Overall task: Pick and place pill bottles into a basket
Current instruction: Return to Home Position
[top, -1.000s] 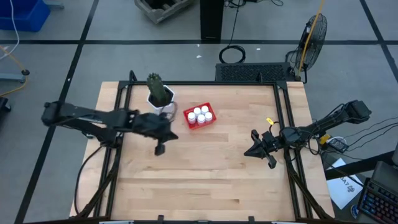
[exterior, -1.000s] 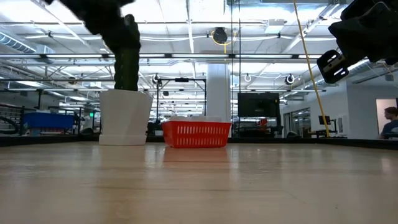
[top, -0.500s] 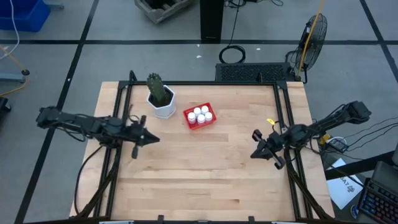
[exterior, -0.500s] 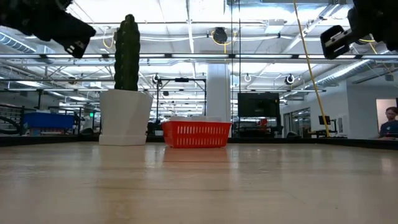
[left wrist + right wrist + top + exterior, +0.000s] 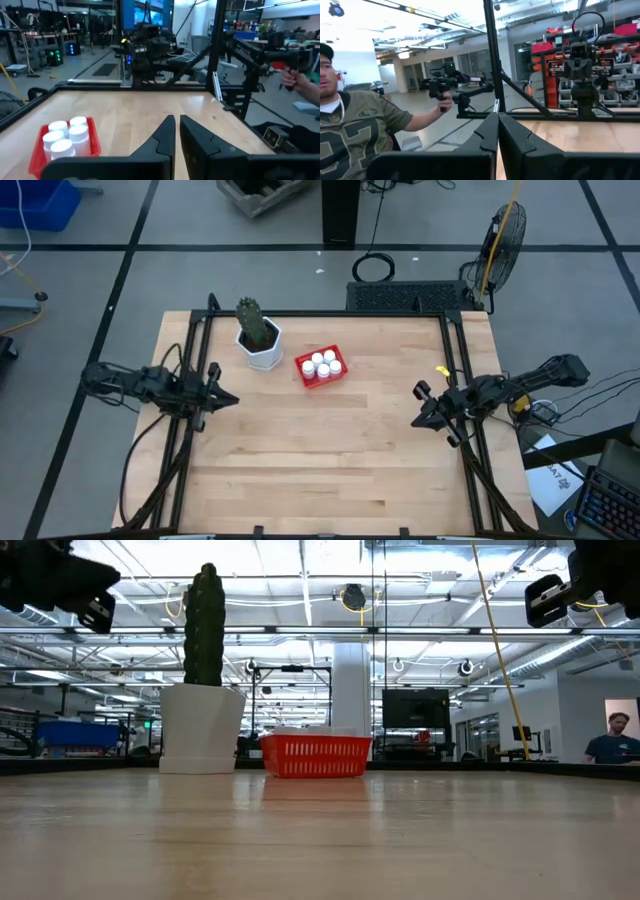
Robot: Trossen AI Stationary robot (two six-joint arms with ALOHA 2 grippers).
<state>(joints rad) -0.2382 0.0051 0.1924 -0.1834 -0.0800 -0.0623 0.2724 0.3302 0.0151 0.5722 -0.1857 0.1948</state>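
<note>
The red mesh basket [image 5: 321, 368] stands on the table behind its middle, right of the white cactus pot. Several white pill bottles [image 5: 322, 364] stand upright in it; they also show in the left wrist view [image 5: 65, 137], with the basket [image 5: 37, 152] around them. My left gripper [image 5: 228, 400] hangs above the table's left edge, shut and empty [image 5: 177, 131]. My right gripper [image 5: 422, 414] hangs above the table's right side, shut and empty [image 5: 497, 127].
A white hexagonal pot with a green cactus [image 5: 258, 338] stands at the far left, next to the basket. Black frame rails run along the table's left and right edges. A person [image 5: 350, 125] holding a handle stands beyond the table's edge.
My left gripper has drawn back from beside the cactus pot toward the table's left edge. My right gripper has moved a little toward the right edge. The basket and its bottles have stayed in place.
</note>
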